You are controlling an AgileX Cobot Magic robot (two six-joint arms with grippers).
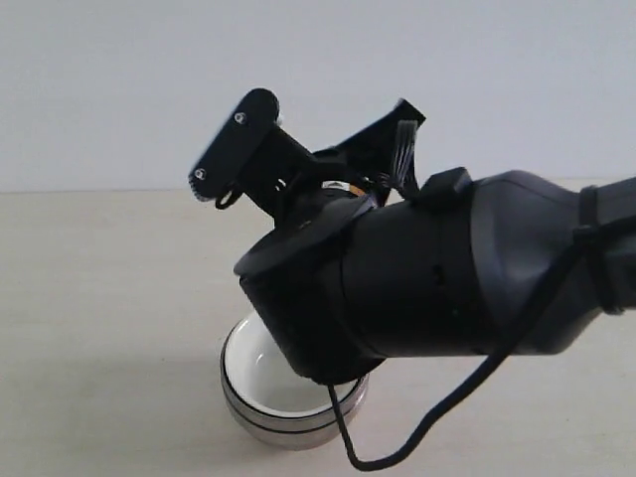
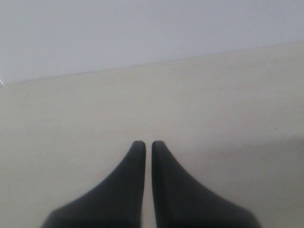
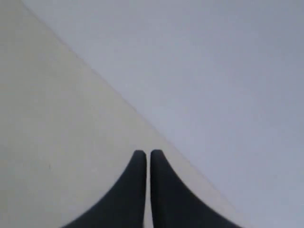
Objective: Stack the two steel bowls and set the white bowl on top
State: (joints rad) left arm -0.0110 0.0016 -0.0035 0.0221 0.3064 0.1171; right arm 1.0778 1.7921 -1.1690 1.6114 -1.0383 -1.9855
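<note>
White bowl (image 1: pixel 260 373) sits atop steel bowls (image 1: pixel 286 431), prob. both stacked.

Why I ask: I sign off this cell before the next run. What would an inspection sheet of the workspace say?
Surface: pale beige table, plain, no marks seen.
Job's things: white bowl nested on top of the steel bowls; the stack's right side is hidden behind the black arm.
Clutter: nothing seen.
Grippers: left gripper shut, holding nothing, over bare table; right gripper shut, holding nothing.
Cables: black cable hangs in a loop from the arm, passing in front of the stack.
Surroundings: plain pale wall behind the table.
</note>
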